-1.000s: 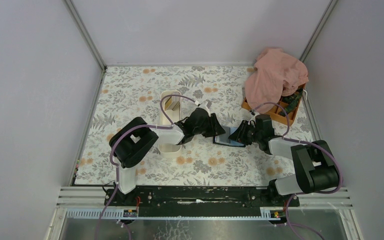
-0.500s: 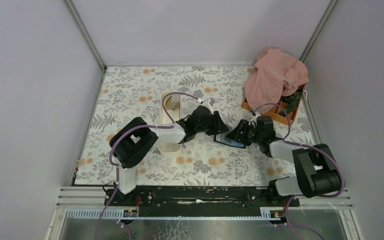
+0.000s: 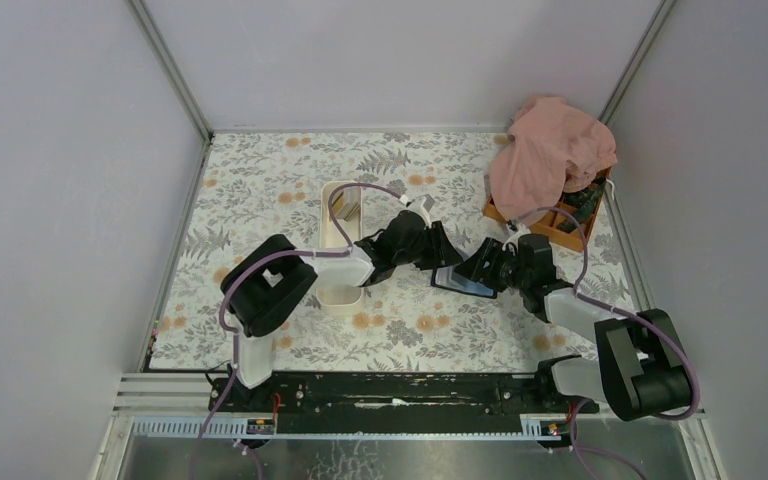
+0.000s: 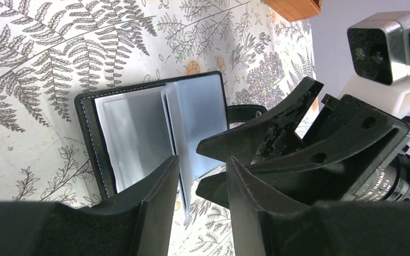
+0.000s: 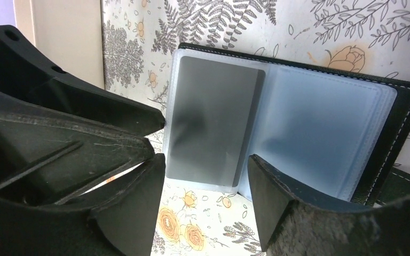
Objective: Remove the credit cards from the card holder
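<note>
At the middle of the surface (image 3: 290, 170), between your two arms, the holder (image 3: 460, 282) lies open and flat, sleeves facing up. Your left fingers (image 4: 155, 208) stand part-way apart, and a clear sleeve leaf (image 4: 192, 133) runs down into the gap between them. It isn't pinched as far as I can see, just fenced in, which looks meant to keep the pages spread. Your right fingers (image 5: 139, 213) are wide apart and hold nothing. They straddle the near edge of the page that shows a dark grey card (image 5: 213, 128) inside its sleeve, and that's the one on offer. That wide spread looks set to close on the card's edge, while the left side should stop the holder sliding. No card is out yet, by my read, so you're lining up for the pull.
</note>
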Robot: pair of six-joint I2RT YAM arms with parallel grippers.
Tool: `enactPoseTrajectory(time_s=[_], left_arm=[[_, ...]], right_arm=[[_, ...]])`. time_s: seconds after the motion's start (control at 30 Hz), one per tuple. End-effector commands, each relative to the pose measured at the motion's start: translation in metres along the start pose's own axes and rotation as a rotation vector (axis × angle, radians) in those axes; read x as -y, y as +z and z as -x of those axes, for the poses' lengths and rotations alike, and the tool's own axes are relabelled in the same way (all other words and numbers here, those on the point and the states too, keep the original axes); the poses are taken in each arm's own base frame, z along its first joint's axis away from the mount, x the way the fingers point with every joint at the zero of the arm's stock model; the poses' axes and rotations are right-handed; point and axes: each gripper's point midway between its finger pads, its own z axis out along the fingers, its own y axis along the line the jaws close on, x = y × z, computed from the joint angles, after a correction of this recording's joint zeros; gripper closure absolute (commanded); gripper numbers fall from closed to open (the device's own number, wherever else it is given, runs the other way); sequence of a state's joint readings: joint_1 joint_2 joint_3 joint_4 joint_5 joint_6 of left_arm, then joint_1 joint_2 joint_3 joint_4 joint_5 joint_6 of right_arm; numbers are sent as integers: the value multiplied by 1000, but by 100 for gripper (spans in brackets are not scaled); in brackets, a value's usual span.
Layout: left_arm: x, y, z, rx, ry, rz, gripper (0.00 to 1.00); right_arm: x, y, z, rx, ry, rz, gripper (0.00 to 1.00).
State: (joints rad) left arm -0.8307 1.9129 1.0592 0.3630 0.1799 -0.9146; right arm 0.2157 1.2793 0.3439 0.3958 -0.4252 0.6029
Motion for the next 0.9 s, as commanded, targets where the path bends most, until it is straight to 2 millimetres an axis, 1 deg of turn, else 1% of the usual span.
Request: enactPoseTrajectory(time_s=[0.0,0.2,0.37,0.67,0.87], left_arm=[[14,7,3,0,20,-41,56],[15,9,1,-5,20,-44,55],[18,12,0,-10,21,-48,56],[27,19,-5,-22,25,-65,56],[33,22,-5,-24,26,-74,56]], right_arm=[[-4,-5,10,52,-24,-1,33],[-3,-10,14,72,-46,-19,30],[-1,-19,22,98,-92,-69,28],[7,-31,25,112,-134,-137,28],[11,-33,26,114,-132,-162,28]])
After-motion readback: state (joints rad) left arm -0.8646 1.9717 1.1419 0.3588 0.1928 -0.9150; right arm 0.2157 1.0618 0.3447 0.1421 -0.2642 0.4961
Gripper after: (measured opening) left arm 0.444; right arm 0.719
